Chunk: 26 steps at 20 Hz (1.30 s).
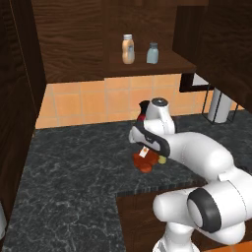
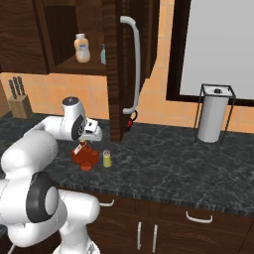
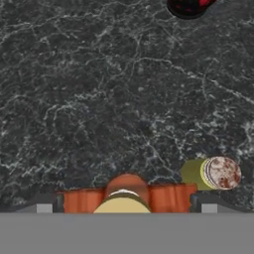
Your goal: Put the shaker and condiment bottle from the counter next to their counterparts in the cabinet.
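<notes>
The condiment bottle (image 1: 144,162) (image 2: 84,157), squat and red-brown with a tan cap and a white tag, stands on the dark marbled counter (image 1: 74,162). My gripper (image 1: 146,147) (image 2: 85,144) (image 3: 126,208) is closed on it. In the hand view the bottle (image 3: 168,197) sits between my two fingertips (image 3: 44,208), which press against its body. The small yellow-green shaker (image 1: 161,158) (image 2: 106,158) (image 3: 211,173) stands just to the bottle's right. Up in the cabinet (image 1: 147,66), the slim peach bottle (image 1: 128,49) (image 2: 82,48) and the pale blue-grey shaker (image 1: 152,53) share the shelf.
A dark red-black jug (image 2: 131,120) (image 3: 188,6) stands behind the bottle near the tiled wall. The open cabinet door (image 2: 126,64) hangs above the counter. A paper towel holder (image 2: 212,116) stands at the right and a knife block (image 2: 21,104) at the left.
</notes>
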Motion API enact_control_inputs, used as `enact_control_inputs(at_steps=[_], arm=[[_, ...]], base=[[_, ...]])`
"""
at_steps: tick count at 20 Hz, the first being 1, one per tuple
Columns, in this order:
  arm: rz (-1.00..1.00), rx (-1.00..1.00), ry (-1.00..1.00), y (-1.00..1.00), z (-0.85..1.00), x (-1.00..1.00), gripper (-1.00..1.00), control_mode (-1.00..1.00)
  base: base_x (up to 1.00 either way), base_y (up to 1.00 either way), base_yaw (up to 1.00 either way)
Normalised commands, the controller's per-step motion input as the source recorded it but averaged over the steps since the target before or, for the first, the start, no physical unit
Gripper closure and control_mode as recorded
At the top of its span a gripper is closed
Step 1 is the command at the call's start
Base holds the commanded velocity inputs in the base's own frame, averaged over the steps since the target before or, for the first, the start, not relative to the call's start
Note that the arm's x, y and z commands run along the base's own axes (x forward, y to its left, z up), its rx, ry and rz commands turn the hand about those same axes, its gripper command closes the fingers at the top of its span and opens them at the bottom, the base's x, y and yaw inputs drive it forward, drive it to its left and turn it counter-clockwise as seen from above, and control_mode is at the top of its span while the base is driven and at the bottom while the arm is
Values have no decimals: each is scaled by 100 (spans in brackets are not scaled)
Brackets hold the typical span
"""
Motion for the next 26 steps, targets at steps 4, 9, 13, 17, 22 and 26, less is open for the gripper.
enact_control_inputs(at_steps=[4,9,13,17,22,26], arm=[[0,0,1,0,-34,0,100,-100],[0,0,1,0,-19,0,100,-100],[0,0,0,0,-11,0,100,-100],[0,0,0,0,-2,0,100,-100],[2,0,-1,0,25,0,100,-100],[1,3,0,0,49,0,100,-100]], base=[[0,0,0],[0,0,0],[0,0,0],[0,0,0],[0,0,0],[0,0,0]])
